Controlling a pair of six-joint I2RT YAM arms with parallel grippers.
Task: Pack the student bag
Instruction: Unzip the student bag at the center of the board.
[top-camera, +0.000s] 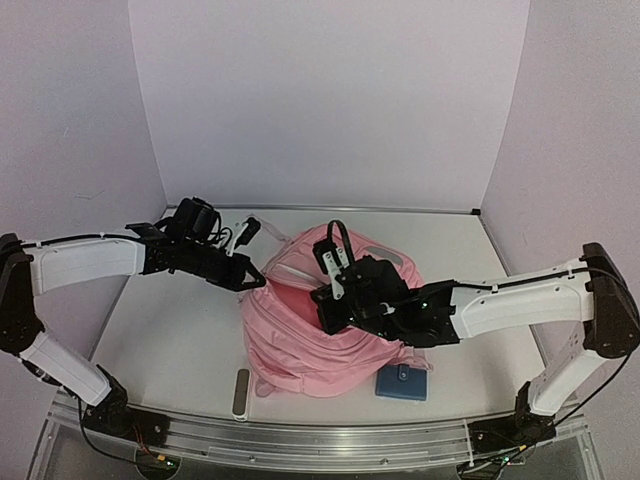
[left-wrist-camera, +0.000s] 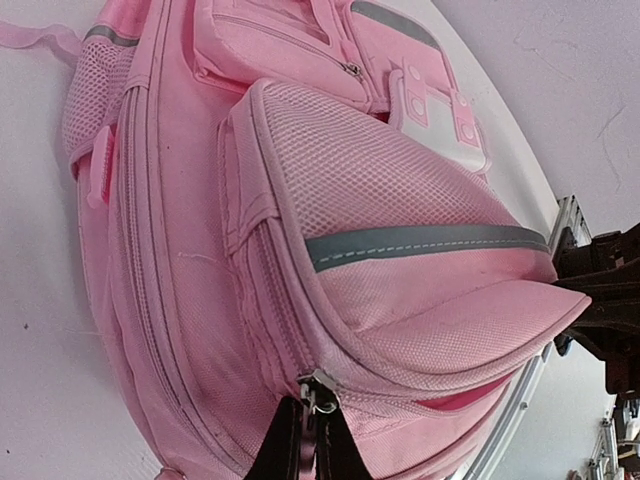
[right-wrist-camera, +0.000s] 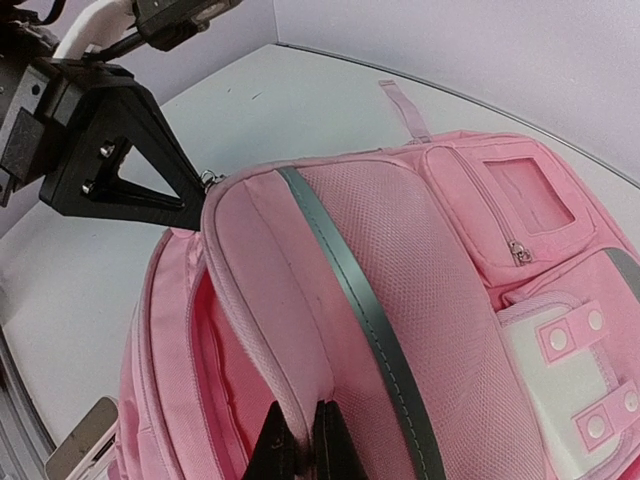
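The student bag (top-camera: 295, 355), a large pink backpack, lies in the middle of the table with its main zip partly undone and the darker pink inside showing. My left gripper (top-camera: 246, 279) is at the bag's left end, shut on the zip pull (left-wrist-camera: 318, 392); its black fingers (left-wrist-camera: 280, 445) pinch the pull's tab. My right gripper (top-camera: 333, 303) is over the bag's top, shut on the edge of the front flap (right-wrist-camera: 270, 300) and holding it up from the opening. A grey reflective strip (right-wrist-camera: 350, 290) runs along that flap.
A small blue case (top-camera: 402, 382) lies on the table right of the bag's near edge. A pale grey bar-shaped object (top-camera: 240, 393) lies by the bag's near left corner. The metal rail (top-camera: 300, 440) runs along the table front. Walls close in on the left, back and right.
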